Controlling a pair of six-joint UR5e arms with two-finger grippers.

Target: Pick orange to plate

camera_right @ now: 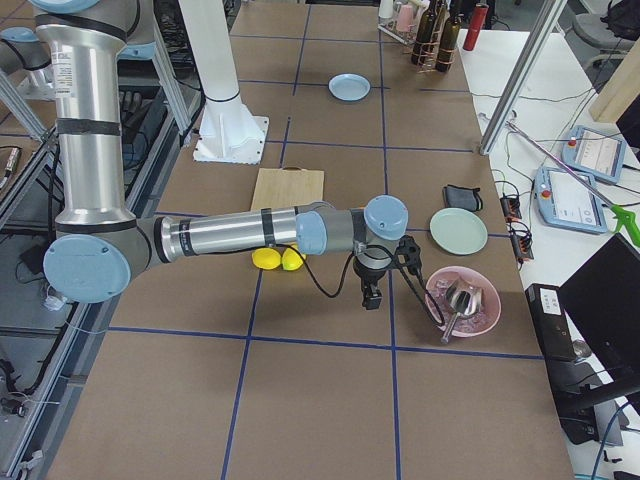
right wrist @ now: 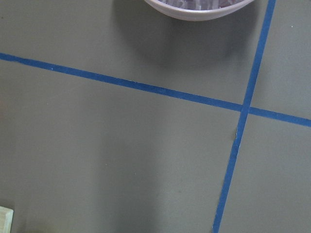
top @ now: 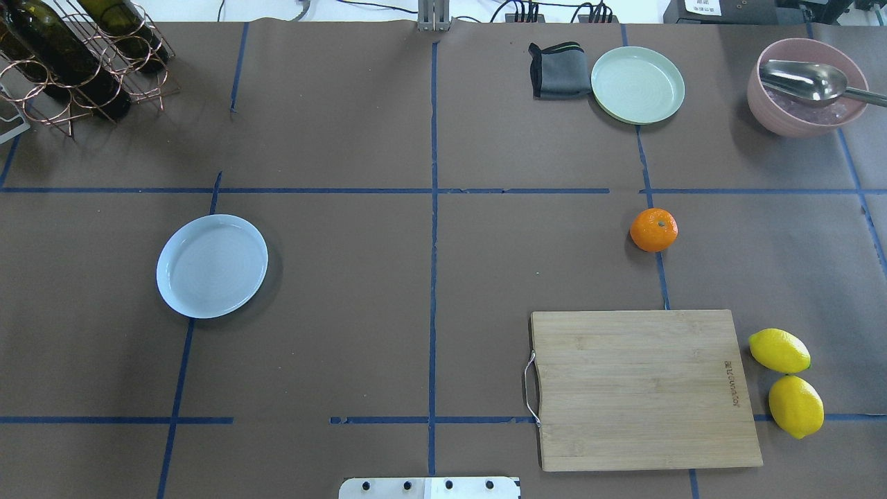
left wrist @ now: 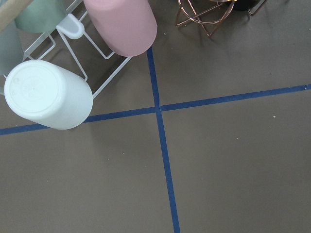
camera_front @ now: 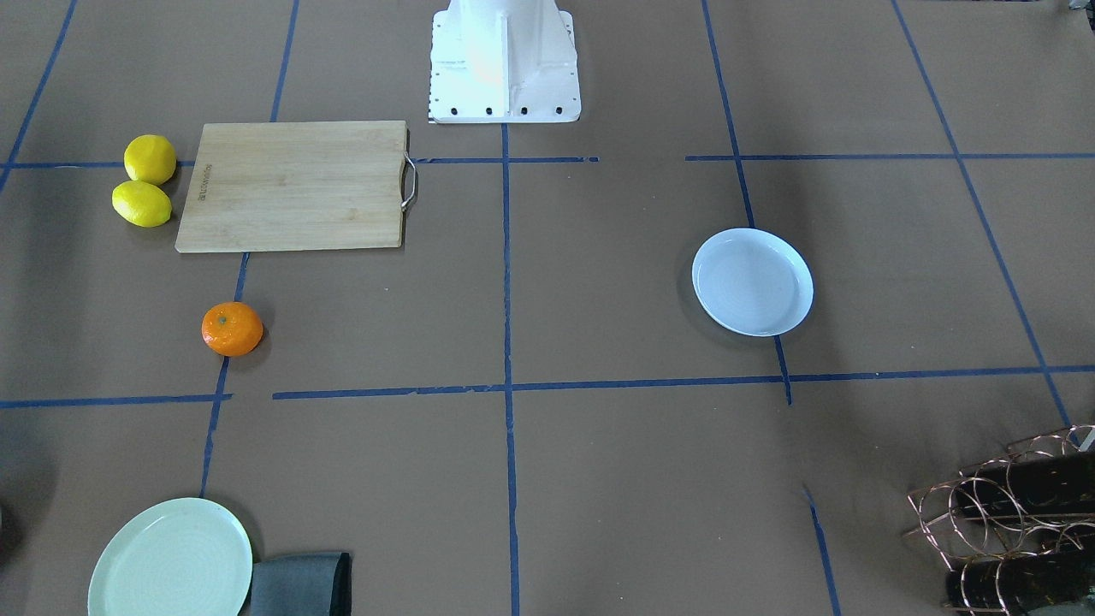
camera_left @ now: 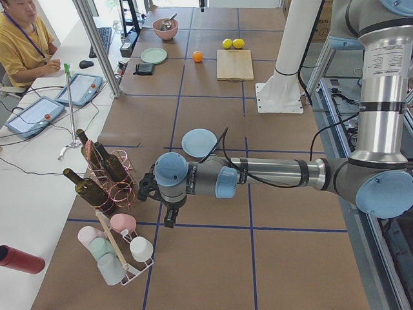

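The orange (top: pixel 653 229) sits on the brown tabletop (top: pixel 346 312), on the robot's right side. It rests right on a blue tape line (top: pixel 662 277). A wooden board (top: pixel 644 388) lies closer to the robot than the orange, with a gap between them. 2 lemons (top: pixel 779 350) lie just beside the board's outer edge, close together. Farther from the robot than the orange is a green plate (top: pixel 637 84) with a grey cloth (top: pixel 558 71) just beside it. A pink bowl (top: pixel 807 111) with a metal scoop (top: pixel 807 80) in it stands near the far right corner.

The plate (top: pixel 211 265) is pale blue and round. It lies flat on the robot's left side, well apart from the orange. The middle tape line runs between them.

The left hand (camera_left: pixel 169 219) hangs above the tabletop and points down. It is near a wire rack (camera_left: pixel 110 177) with dark bottles and a small rack of cups (camera_left: pixel 119 248). Only the side view shows this hand, and it is wide open and holds nothing.

The right hand (camera_right: pixel 371 298) hangs above the tabletop too and points down, near the pink bowl. Only the side view shows it, and it is wide open and empty too.

A person in a yellow shirt (camera_left: pixel 22 42) sits at a desk beside the tabletop.
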